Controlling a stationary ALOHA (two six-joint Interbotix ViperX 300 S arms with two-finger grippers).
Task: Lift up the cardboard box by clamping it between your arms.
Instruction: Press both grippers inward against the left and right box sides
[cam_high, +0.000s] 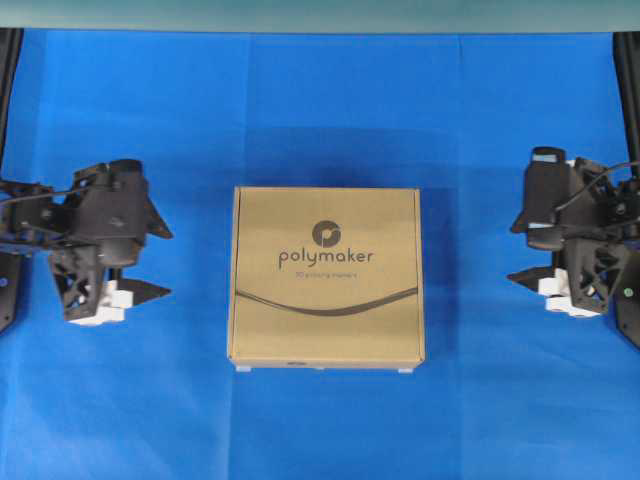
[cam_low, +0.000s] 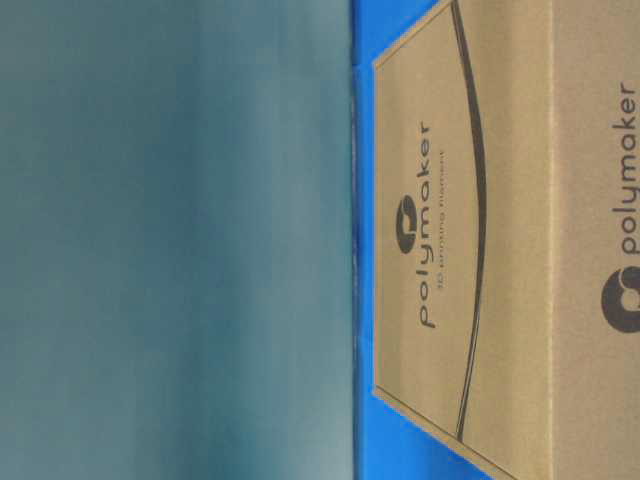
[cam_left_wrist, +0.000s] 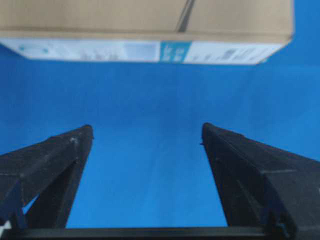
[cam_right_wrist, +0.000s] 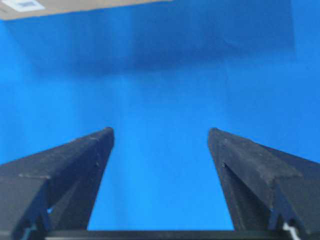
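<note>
Overhead view: box (cam_high: 327, 276) flat at mid bench (cam_high: 320, 110), on blue cloth, "polymaker" logo and curved line facing up, white strip peeking out along near edge. Left gripper (cam_high: 160, 262) well apart from box on its left, fingers pointing toward it, spread wide, holding nothing. Right gripper (cam_high: 520, 252) well apart on the other side, likewise pointed inward, likewise spread and empty. Touching nothing on either side.

Left wrist view: two black fingers (cam_left_wrist: 60, 160) far apart over bare blue, box (cam_left_wrist: 145, 17) side ahead across top of frame, white and teal label along its lower edge. Right wrist view: same wide spread of fingers (cam_right_wrist: 70, 165), only a tan corner of box (cam_right_wrist: 75, 7) at upper left, shadow on cloth below it.

Table-level view, turned sideways: box (cam_low: 500, 250) close up, printed top and one side face, grey backdrop (cam_low: 170, 240) beyond.
</note>
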